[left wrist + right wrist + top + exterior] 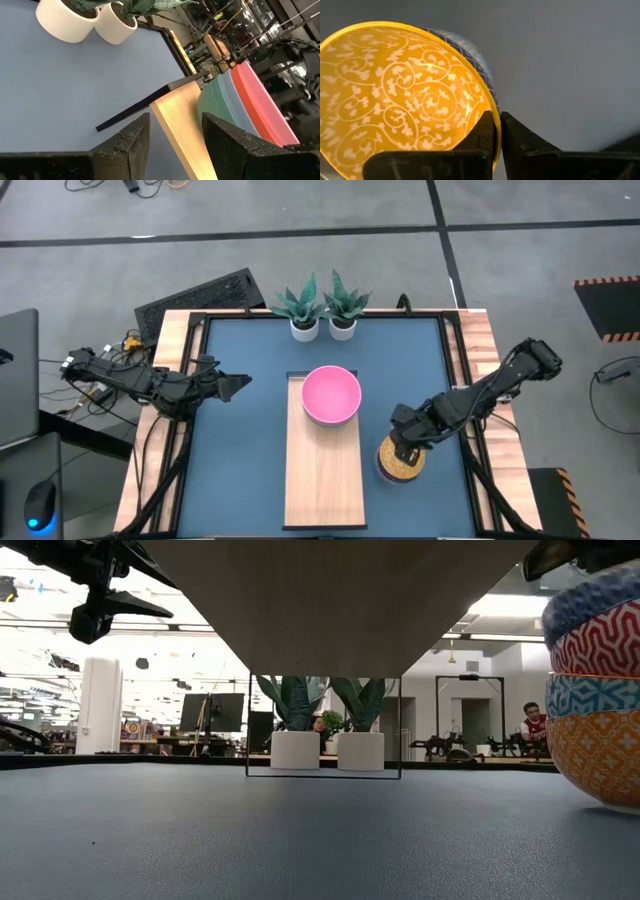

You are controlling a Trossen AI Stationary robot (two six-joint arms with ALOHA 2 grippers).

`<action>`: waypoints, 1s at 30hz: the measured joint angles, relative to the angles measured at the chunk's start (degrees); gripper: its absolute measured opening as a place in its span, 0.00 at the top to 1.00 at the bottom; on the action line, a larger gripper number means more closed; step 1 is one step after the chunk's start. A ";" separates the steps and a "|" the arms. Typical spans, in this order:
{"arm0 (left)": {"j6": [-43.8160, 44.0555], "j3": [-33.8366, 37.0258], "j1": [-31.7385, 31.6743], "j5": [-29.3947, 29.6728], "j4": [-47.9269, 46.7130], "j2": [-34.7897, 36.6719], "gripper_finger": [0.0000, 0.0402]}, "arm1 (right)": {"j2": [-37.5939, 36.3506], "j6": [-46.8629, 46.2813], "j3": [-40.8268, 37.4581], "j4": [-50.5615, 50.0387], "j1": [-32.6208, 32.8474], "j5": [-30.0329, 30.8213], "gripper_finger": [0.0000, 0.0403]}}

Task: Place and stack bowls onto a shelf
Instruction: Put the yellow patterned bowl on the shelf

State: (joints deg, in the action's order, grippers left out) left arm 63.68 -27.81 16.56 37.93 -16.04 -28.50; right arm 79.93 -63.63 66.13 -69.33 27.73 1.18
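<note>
Four large bowls, green, blue, red and pink, sit nested on the far end of the light wood shelf. To the right of the shelf, a stack of small patterned bowls stands on the blue tabletop. Its top bowl is yellow inside. My right gripper points down over this stack and is shut on the top bowl. My left gripper hovers open above the table left of the shelf, holding nothing. My right gripper pinches the yellow bowl's rim with one finger inside the bowl and one outside. The fingers come from above, pointing down. The bowl is tilted at the top of the stack of small bowls.
Two white plant pots stand at the table's far edge behind the shelf. The shelf's near half is bare wood. A black rail frames the tabletop.
</note>
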 joint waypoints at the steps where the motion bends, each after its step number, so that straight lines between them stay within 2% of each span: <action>1: 0.01 0.00 0.00 -0.20 0.00 0.01 0.59 | -1.11 -1.10 0.00 -0.06 -0.19 0.01 0.92; 9: 0.50 0.00 0.00 -2.78 0.00 0.01 0.59 | -7.85 -12.44 1.74 0.13 -2.00 0.10 0.92; 14: 0.66 0.00 0.00 -4.69 0.00 -0.01 0.59 | -6.42 -13.95 9.80 -0.31 -2.03 0.23 0.92; 21: 1.09 0.00 -0.01 -4.72 0.00 -0.01 0.59 | 4.07 -10.60 27.86 -5.82 -2.04 0.28 0.92; 30: 1.09 0.00 0.00 -8.83 0.03 -0.01 0.59 | 21.51 0.90 51.07 -13.20 -3.26 0.32 0.92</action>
State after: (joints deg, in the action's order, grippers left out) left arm 64.77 -27.81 16.56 29.09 -16.01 -28.51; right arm 101.44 -62.73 117.20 -82.53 24.48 1.50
